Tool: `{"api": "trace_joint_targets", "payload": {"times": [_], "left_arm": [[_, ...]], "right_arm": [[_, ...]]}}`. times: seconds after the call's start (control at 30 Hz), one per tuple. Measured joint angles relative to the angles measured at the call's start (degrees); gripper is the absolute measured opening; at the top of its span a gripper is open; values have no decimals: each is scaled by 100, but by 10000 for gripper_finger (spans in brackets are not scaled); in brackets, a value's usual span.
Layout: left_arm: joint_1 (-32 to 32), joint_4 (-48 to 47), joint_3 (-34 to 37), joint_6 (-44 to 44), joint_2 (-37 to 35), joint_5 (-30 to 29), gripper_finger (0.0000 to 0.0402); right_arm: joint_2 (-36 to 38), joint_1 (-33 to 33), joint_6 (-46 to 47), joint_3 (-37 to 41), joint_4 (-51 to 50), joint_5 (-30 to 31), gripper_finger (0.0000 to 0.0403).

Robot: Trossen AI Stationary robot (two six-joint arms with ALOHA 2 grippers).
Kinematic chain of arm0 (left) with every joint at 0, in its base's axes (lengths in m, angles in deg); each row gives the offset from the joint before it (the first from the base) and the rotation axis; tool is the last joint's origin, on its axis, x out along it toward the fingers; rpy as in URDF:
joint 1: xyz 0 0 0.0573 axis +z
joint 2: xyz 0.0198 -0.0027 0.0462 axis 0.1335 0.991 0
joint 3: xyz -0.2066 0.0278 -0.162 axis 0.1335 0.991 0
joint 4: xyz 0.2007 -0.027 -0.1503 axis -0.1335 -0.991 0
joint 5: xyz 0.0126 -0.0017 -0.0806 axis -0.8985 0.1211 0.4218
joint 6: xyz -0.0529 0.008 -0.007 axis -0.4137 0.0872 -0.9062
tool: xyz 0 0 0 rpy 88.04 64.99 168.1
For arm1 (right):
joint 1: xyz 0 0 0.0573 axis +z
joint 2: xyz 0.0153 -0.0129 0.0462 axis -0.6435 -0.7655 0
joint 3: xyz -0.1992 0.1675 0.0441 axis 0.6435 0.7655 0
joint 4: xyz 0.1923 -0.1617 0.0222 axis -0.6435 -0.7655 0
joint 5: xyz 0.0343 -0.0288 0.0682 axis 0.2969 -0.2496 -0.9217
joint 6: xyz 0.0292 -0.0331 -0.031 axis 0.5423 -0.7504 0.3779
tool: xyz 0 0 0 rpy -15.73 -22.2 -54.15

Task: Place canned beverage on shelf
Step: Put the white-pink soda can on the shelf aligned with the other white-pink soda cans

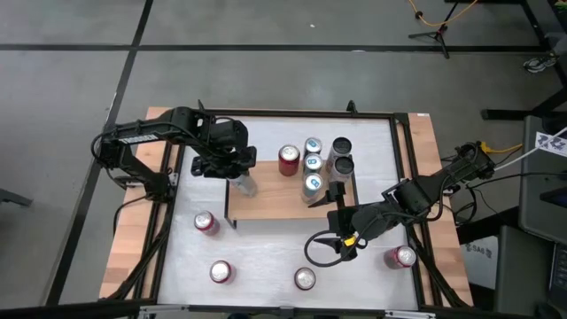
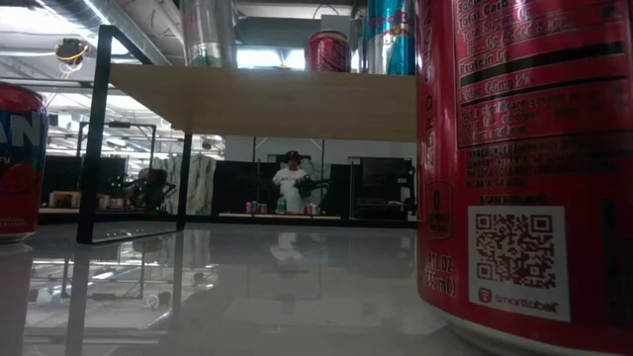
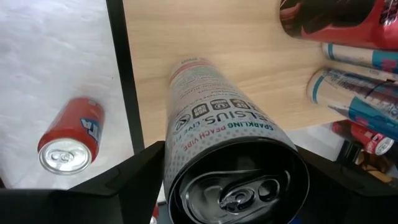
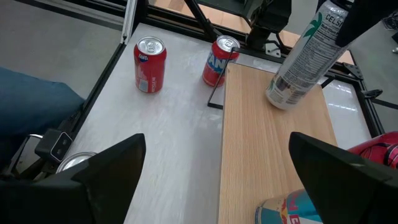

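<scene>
On shelf (image 1: 266, 202) — six cans; off it — four.

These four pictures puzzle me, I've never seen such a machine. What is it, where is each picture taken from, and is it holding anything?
It is a robot with two dark arms at a white table, each ending in two-fingered jaws. One picture looks straight down from above, one looks level across the tabletop, and two come from cameras on the wrists. The left gripper holds a tall silver Celsius can upright on the wooden shelf, near its edge. The right gripper waits open and empty over the table. Six more cans stand on the shelf, among them a red can. Other red soda cans stand on the table around it.
</scene>
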Motion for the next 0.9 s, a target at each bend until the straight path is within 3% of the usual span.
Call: {"api": "trace_joint_targets", "payload": {"times": [0.9], "left_arm": [[2,0,0,-208,-2,-83,291]], "right_arm": [[0,-1,-1,0,0,-1,386]]}}
